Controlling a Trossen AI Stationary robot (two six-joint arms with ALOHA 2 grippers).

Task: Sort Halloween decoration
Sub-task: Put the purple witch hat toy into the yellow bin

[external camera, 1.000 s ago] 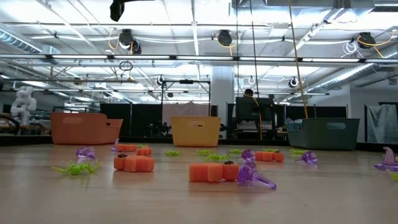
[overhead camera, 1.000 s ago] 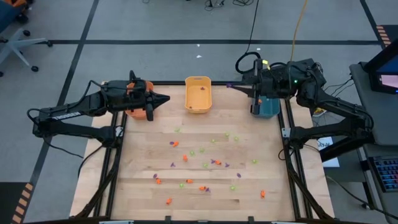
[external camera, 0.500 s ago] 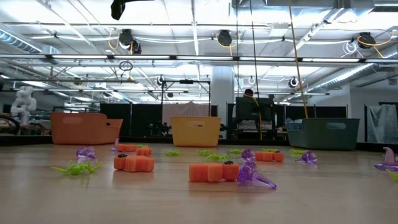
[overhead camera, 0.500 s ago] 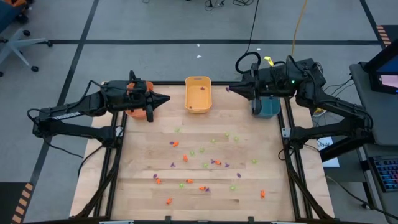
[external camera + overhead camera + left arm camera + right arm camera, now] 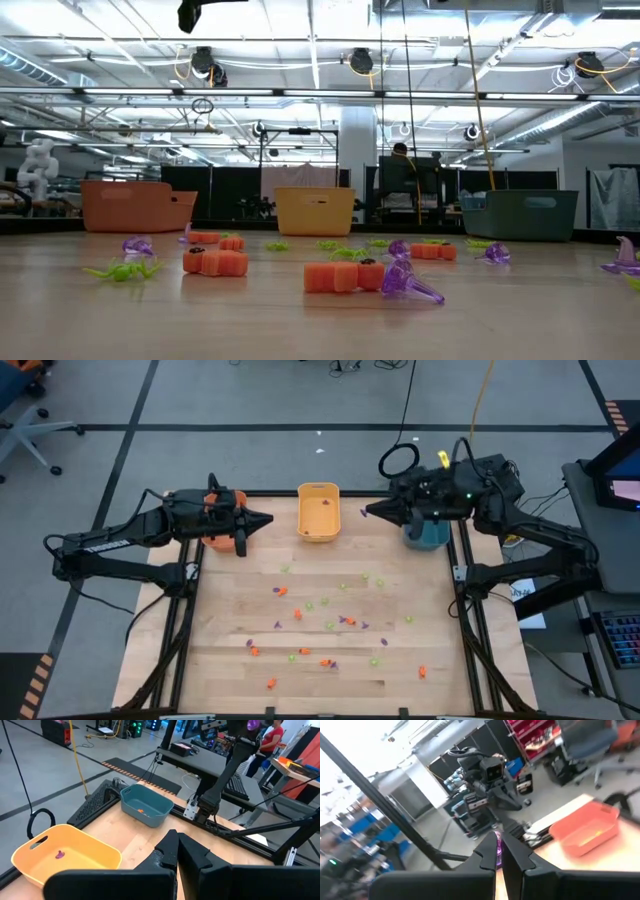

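Small orange, light green and purple trinkets (image 5: 330,625) lie scattered over the middle of the wooden table (image 5: 230,660); the low view shows them close up (image 5: 345,275). My right gripper (image 5: 368,512) hangs high between the yellow bin (image 5: 319,512) and the teal bin (image 5: 430,532), shut on a purple trinket (image 5: 496,843). My left gripper (image 5: 262,520) hovers shut with nothing in it, by the orange bin (image 5: 215,540). One purple piece (image 5: 59,854) lies in the yellow bin and an orange one (image 5: 142,811) in the teal bin. My right gripper pinches the purple trinket (image 5: 496,845) between its two fingertips. The fingers run level and point toward the table's left side. The trinket is lifted clear, high above the table's far edge (image 5: 363,513).
The three bins stand in a row along the far edge: orange (image 5: 135,205), yellow (image 5: 314,210), teal (image 5: 520,213). The near half of the table holds only loose trinkets. Black frame rails (image 5: 468,610) border the table's sides.
My right gripper has rolled about the line it points along, and its tip has swung slightly toward the near edge. The purple trinket has stayed between its fingertips.
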